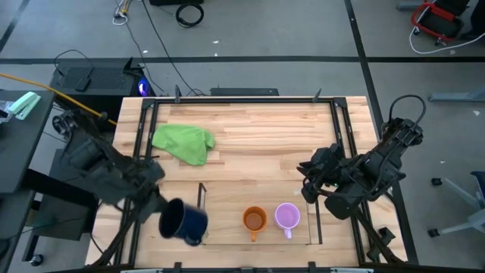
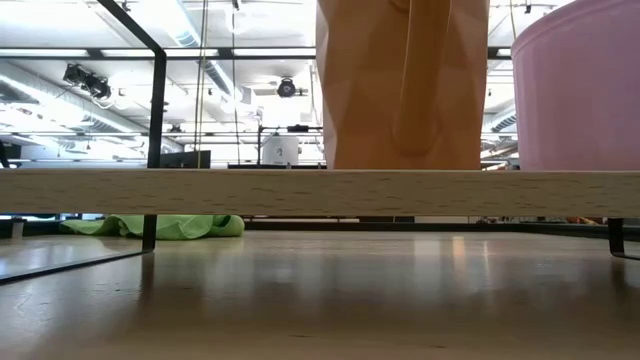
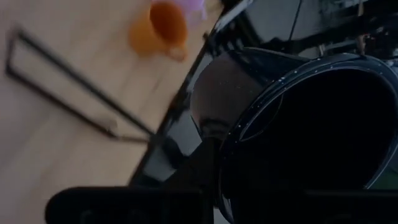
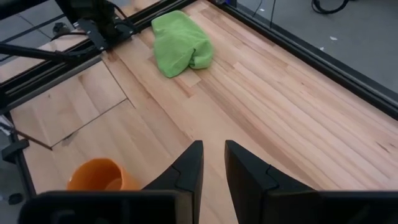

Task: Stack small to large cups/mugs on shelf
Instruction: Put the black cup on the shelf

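Gripping the navy mug (image 1: 184, 221), the left pincer (image 1: 157, 203) carries it tipped on its side by the shelf's (image 1: 227, 203) left panel.

Its mouth seems to face the tabletop's (image 1: 258, 125) left side; the pincer's fingers are mostly hidden behind it. On the shelf, the orange mug (image 1: 254, 220) and lilac mug (image 1: 286, 216) stand upright, handles frontward. The right pincer (image 4: 212, 163) hovers nearby, narrowly parted, empty.

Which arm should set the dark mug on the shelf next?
Left. Its gripper already holds the dark mug tilted at the shelf's left end; the right gripper is empty.
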